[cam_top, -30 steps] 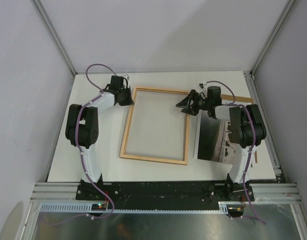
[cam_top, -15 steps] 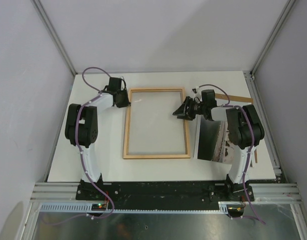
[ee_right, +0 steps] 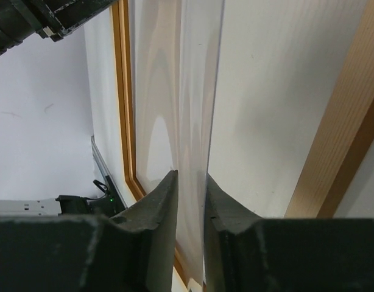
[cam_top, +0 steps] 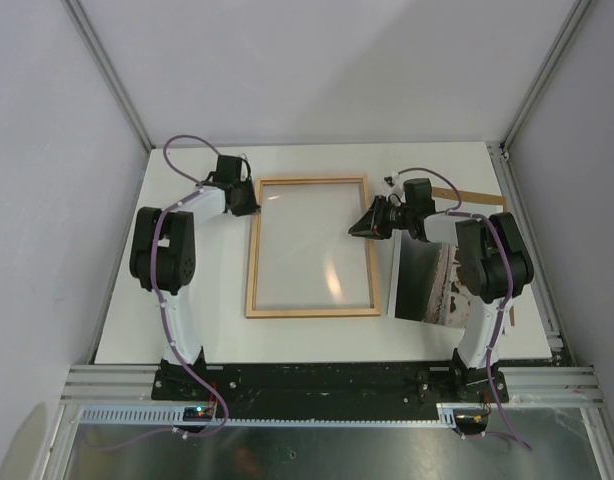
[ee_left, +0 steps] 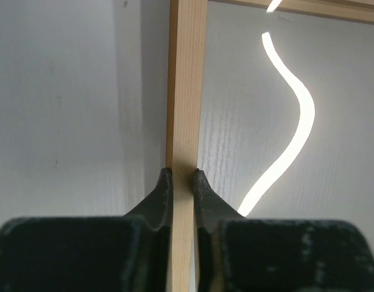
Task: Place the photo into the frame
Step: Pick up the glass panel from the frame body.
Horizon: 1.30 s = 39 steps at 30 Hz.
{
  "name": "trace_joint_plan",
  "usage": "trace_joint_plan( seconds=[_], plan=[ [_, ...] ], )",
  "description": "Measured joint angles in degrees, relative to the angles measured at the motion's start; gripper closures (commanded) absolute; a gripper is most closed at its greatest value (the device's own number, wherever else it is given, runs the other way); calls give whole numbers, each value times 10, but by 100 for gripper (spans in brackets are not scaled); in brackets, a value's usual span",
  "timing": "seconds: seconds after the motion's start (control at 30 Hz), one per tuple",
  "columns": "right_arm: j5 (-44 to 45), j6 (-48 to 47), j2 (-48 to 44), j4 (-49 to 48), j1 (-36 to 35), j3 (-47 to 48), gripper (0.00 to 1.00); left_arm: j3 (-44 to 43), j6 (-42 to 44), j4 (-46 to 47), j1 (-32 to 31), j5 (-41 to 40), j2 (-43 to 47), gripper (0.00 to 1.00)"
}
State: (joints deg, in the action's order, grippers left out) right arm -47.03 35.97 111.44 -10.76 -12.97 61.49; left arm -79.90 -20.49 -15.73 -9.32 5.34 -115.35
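The frame [cam_top: 312, 312] lies flat in the middle of the white bench [cam_top: 307, 342], light wood face up. Its four thin, square-cut rails make an upright rectangle, and a soft glint shows on the glossy surface inside them. The left end effector [ee_left: 181, 177] is clamped on the left rail near the far-left corner, its dark tapered fingers pressed against both sides of the pale, fine-grained wood. The right end effector [ee_right: 190, 176] reaches in at the right rail, toward its far end. Its fingers stand narrowly apart with a pale shiny strip [ee_right: 196, 91] running between them; whether they pinch it, and what the strip is, cannot be told. The photo [cam_top: 419, 285] lies flat just beside the frame on the right, partly under the right arm [cam_top: 487, 260]. It is a glossy rectangle, dark on the side next to the frame and mottled brown and white along the other. A thin brown strip [cam_top: 472, 196] shows beyond that arm.
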Motion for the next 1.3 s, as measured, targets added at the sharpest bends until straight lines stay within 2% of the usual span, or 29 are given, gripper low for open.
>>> trace_joint_plan(
  seconds=[0.07, 0.17, 0.27, 0.6, 0.87, 1.13, 1.3],
  plan=[
    [0, 1, 0, 0, -1, 0, 83, 0, 2, 0, 2, 3, -3, 65],
    [0, 5, 0, 0, -1, 0, 87, -3, 2, -2, 5, 6, -7, 49],
    [0, 9, -3, 0, -2, -2, 89, -6, -1, -9, 9, 8, -8, 44],
    [2, 35, -38, -11, -10, -5, 91, -9, -13, -36, 12, -8, -7, 69],
    [18, 49, -80, -7, -14, -4, 93, -9, -19, -45, 12, -7, -7, 97],
    [31, 45, -111, 23, -18, 4, 99, -23, -23, -58, 9, -9, -14, 100],
    [41, 29, -112, 49, -24, 17, 85, -26, -24, -64, 8, -11, -14, 100]
  ],
)
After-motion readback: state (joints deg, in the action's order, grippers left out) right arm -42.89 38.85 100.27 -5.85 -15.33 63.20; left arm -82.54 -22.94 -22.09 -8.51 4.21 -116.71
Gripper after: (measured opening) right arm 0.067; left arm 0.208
